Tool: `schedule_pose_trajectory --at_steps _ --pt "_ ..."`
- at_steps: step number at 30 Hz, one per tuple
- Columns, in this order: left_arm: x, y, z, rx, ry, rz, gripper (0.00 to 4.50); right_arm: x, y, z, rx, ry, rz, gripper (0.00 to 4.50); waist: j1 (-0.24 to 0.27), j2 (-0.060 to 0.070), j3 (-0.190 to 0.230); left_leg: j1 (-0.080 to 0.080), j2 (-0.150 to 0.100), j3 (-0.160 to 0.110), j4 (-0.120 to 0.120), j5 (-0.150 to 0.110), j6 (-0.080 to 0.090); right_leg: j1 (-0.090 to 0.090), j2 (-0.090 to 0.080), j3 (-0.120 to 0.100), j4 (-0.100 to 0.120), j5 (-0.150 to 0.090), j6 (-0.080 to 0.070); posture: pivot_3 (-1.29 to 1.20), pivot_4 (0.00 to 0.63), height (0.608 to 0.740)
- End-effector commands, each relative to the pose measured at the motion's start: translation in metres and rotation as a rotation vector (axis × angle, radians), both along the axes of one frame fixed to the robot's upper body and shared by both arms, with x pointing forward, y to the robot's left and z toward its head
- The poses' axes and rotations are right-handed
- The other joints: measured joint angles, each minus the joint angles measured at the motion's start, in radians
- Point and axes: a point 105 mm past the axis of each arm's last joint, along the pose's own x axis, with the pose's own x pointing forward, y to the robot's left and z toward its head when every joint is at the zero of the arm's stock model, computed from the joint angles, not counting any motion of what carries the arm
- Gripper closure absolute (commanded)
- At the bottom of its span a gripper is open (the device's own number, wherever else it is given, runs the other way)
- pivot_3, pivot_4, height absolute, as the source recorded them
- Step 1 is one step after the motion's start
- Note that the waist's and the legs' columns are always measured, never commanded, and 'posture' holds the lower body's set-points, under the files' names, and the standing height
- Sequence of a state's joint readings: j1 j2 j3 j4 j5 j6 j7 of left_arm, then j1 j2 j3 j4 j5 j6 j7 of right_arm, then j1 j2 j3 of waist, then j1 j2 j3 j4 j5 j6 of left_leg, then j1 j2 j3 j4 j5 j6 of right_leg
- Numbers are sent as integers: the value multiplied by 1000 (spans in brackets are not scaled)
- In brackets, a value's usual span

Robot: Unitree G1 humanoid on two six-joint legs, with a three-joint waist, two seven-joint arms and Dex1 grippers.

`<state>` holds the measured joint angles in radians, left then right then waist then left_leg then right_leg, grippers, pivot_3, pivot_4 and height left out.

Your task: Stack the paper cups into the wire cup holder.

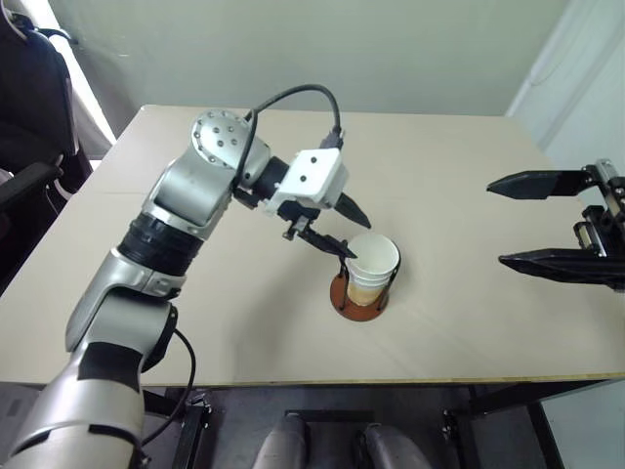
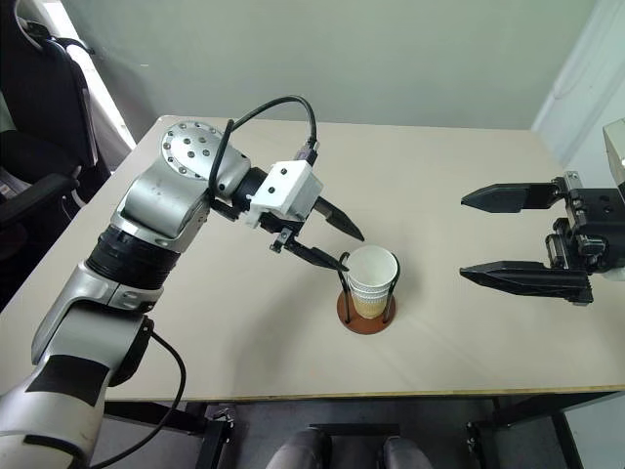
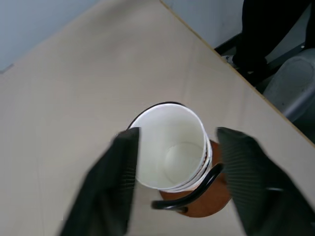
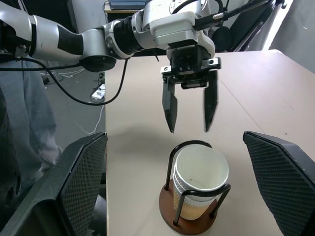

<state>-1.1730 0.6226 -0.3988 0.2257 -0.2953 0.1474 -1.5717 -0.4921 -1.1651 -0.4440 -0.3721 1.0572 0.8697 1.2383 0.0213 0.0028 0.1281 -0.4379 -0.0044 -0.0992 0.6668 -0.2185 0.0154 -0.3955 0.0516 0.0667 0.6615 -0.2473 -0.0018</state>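
The paper cups (image 1: pixel 374 262) sit nested in one upright stack inside the wire cup holder (image 1: pixel 358 309), whose reddish-brown base rests near the table's front edge. The black wire loops (image 4: pixel 183 150) rise beside the stack. My left gripper (image 1: pixel 358 239) hangs open just above and to the left of the top cup's rim, with nothing between its fingers. In the left wrist view its fingers (image 3: pixel 110 182) flank the top cup's white inside (image 3: pixel 172 152). My right gripper (image 1: pixel 497 223) stands open and empty far off to the right, pointing toward the stack.
The beige table (image 1: pixel 195 332) stretches wide around the holder, its front edge close in front of the base. A black chair (image 1: pixel 29 98) stands beyond the table's left corner. Cables lie on the floor (image 4: pixel 93 93) past the left edge.
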Motion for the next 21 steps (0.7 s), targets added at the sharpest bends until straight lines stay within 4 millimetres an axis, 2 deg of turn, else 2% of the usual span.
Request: schedule_pose_trajectory --at_steps 1,2,4,6,7,8,9,11,15,17,18,21 --pt "-1 -3 24 -86 -53 -8 391 1 1 3 -27 -31 0 0 1 0 0 0 0 0 0 0 0 0 0 0 0 0 0 0 150 740" --pt "0 -2 28 -117 -45 7 21 4 0 -1 -45 -21 -11 0 0 0 0 0 0 0 0 0 0 0 0 0 0 0 0 0 150 740" --pt "6 9 38 -199 -38 93 21 15 -6 -17 -122 8 -72 0 0 0 0 0 0 0 0 0 0 0 0 0 0 0 0 0 150 740" --pt "10 37 40 -235 -13 192 21 25 -16 -30 -177 34 -142 0 0 0 0 0 0 0 0 0 0 0 0 0 0 0 1 0 150 740" --pt "13 63 35 -230 7 288 21 28 -23 -32 -183 44 -170 0 -5 1 0 0 0 1 -1 0 0 0 0 0 0 0 1 0 150 740" --pt "14 79 32 -224 19 353 21 29 -29 -34 -185 50 -186 0 -13 2 -1 1 0 1 -1 0 0 -1 0 1 0 0 1 0 150 740" --pt "10 104 22 -201 46 427 21 30 -39 -36 -194 60 -212 0 -18 3 -1 2 0 2 -2 0 0 -1 0 2 0 0 1 0 150 740" --pt "-2 134 8 -163 87 516 21 28 -53 -44 -230 96 -234 0 -21 3 -1 2 0 3 -4 1 -1 -3 0 4 0 -1 2 0 150 740" --pt "-29 162 -3 -114 164 603 21 16 -72 -60 -320 162 -229 0 -3 2 -1 -1 0 3 -2 -2 0 -3 0 5 0 -4 3 0 150 740" --pt "-41 182 -4 -109 195 679 21 18 -86 -52 -320 143 -265 0 2 3 -1 -2 -1 3 -1 -3 3 -4 0 6 -1 -4 2 0 150 740" --pt "-43 192 2 -168 197 726 21 20 -92 -45 -297 120 -275 0 2 3 -1 -1 -1 4 0 -6 3 -3 0 8 -1 -4 2 0 150 740" --pt "-47 206 5 -237 179 789 21 23 -96 -36 -246 86 -263 0 2 2 -1 1 -2 5 0 -7 4 -1 0 10 0 -3 0 0 150 740"
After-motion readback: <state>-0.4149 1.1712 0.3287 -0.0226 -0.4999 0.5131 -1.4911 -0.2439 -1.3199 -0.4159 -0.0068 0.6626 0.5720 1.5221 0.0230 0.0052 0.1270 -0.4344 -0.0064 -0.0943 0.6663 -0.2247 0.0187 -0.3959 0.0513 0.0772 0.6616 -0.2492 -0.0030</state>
